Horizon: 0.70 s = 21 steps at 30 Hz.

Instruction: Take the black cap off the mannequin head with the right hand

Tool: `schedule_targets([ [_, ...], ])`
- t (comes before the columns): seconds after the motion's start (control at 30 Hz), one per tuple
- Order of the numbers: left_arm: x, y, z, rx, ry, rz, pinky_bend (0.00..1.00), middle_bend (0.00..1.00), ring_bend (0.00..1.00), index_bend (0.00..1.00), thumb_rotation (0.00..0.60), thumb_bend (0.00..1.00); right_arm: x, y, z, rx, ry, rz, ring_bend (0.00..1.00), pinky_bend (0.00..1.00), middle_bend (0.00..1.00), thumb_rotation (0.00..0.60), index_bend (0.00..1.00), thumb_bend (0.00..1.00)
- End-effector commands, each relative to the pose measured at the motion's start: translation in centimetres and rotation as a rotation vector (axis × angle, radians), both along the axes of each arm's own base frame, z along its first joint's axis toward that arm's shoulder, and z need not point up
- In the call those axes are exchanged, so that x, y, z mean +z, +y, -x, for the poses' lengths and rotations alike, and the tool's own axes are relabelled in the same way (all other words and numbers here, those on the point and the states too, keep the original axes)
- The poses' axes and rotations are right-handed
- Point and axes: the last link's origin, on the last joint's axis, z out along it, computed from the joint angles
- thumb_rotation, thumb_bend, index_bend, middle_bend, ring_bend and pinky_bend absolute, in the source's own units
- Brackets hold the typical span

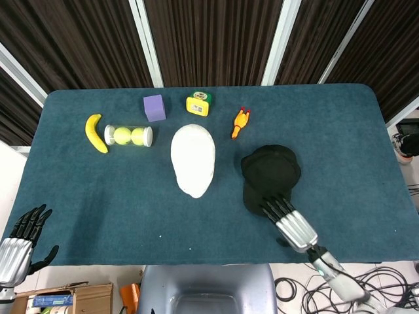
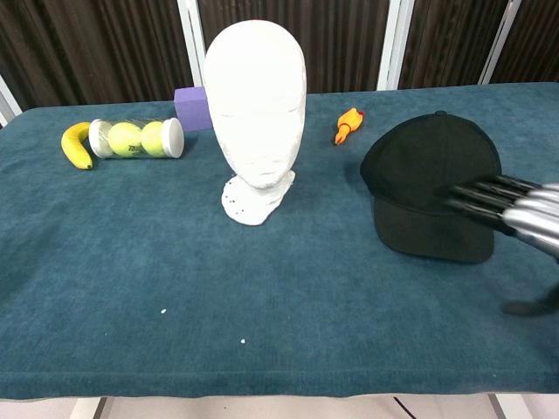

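Note:
The black cap [image 1: 270,171] lies on the blue table to the right of the bare white mannequin head [image 1: 193,157], brim toward the front edge. In the chest view the cap [image 2: 432,170] sits flat on the cloth and the mannequin head [image 2: 255,96] stands upright to its left. My right hand [image 1: 288,222] is at the cap's brim with its fingers stretched out straight over it, holding nothing; in the chest view the right hand [image 2: 515,214] enters from the right edge. My left hand [image 1: 23,239] hangs off the table's front left corner, fingers spread and empty.
Along the back of the table [image 1: 98,196] lie a banana [image 1: 95,133], a clear tube of tennis balls [image 1: 128,135], a purple cube [image 1: 154,107], a yellow tape measure [image 1: 199,104] and an orange toy chicken [image 1: 241,122] just behind the cap.

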Motion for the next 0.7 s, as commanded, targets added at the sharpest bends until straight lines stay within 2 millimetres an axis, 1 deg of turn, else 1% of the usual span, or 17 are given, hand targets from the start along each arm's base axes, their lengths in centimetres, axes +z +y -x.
schedule_targets([
  [0.03, 0.1, -0.3, -0.1, -0.002, 0.006, -0.004, 0.11, 0.00, 0.02, 0.00, 0.600, 0.35, 3.8, 3.6, 0.8, -0.085, 0.075, -0.053, 0.00, 0.00, 0.00, 0.600, 0.00, 0.00],
  [0.1, 0.2, -0.6, -0.2, 0.009, 0.015, -0.008, 0.11, 0.00, 0.02, 0.00, 0.600, 0.35, 5.6, 4.0, 0.2, -0.098, 0.012, 0.008, 0.00, 0.00, 0.00, 0.600, 0.00, 0.00],
  [0.13, 0.2, -0.8, -0.1, 0.031, 0.029, -0.008, 0.11, 0.00, 0.01, 0.00, 0.600, 0.35, 6.9, 4.2, 0.1, -0.112, -0.016, 0.061, 0.00, 0.00, 0.00, 0.600, 0.00, 0.00],
  [0.17, 0.3, -1.1, -0.1, 0.056, 0.043, -0.004, 0.11, 0.00, 0.01, 0.00, 0.600, 0.35, 8.0, 4.4, 0.3, -0.126, -0.009, 0.103, 0.00, 0.00, 0.00, 0.600, 0.00, 0.00],
  [0.2, 0.3, -1.3, -0.1, 0.084, 0.054, 0.001, 0.11, 0.00, 0.01, 0.00, 0.600, 0.36, 9.3, 4.5, 0.7, -0.149, 0.021, 0.149, 0.00, 0.00, 0.00, 0.600, 0.00, 0.00],
  [0.23, 0.2, -1.6, -0.1, 0.117, 0.066, 0.011, 0.11, 0.00, 0.00, 0.00, 0.600, 0.36, 10.9, 4.8, 1.5, -0.205, 0.083, 0.215, 0.00, 0.01, 0.00, 0.600, 0.00, 0.00],
  [0.27, 0.1, -1.8, -0.2, 0.138, 0.075, 0.020, 0.11, 0.00, 0.00, 0.00, 0.600, 0.36, 11.9, 5.0, 2.1, -0.260, 0.122, 0.257, 0.00, 0.04, 0.00, 0.600, 0.00, 0.00],
  [0.3, 0.0, -1.9, -0.2, 0.158, 0.091, 0.031, 0.10, 0.00, 0.00, 0.00, 0.600, 0.36, 12.7, 5.2, 2.5, -0.314, 0.134, 0.304, 0.00, 0.06, 0.00, 0.600, 0.00, 0.00],
  [0.33, -0.1, -2.0, -0.3, 0.174, 0.110, 0.041, 0.10, 0.00, 0.00, 0.00, 0.600, 0.36, 13.5, 5.4, 2.9, -0.367, 0.108, 0.366, 0.00, 0.07, 0.00, 0.600, 0.00, 0.00],
  [0.43, -0.1, -2.0, -0.9, 0.167, 0.125, 0.033, 0.10, 0.00, 0.00, 0.00, 0.600, 0.36, 14.5, 6.3, 4.5, -0.465, 0.003, 0.441, 0.00, 0.07, 0.00, 0.600, 0.00, 0.00],
  [0.5, -0.1, -2.0, -1.0, 0.158, 0.128, 0.015, 0.10, 0.00, 0.00, 0.00, 0.600, 0.36, 14.7, 6.3, 5.6, -0.496, -0.044, 0.460, 0.00, 0.07, 0.00, 0.600, 0.00, 0.00],
  [0.57, 0.0, -1.9, -1.0, 0.150, 0.144, 0.002, 0.10, 0.00, 0.00, 0.00, 0.600, 0.36, 14.8, 6.1, 6.7, -0.524, -0.001, 0.460, 0.00, 0.07, 0.00, 0.600, 0.00, 0.00],
  [0.7, 0.0, -1.8, -1.0, 0.152, 0.142, -0.002, 0.09, 0.00, 0.00, 0.00, 0.600, 0.36, 14.8, 5.8, 6.9, -0.529, 0.007, 0.470, 0.00, 0.07, 0.00, 0.600, 0.00, 0.00],
])
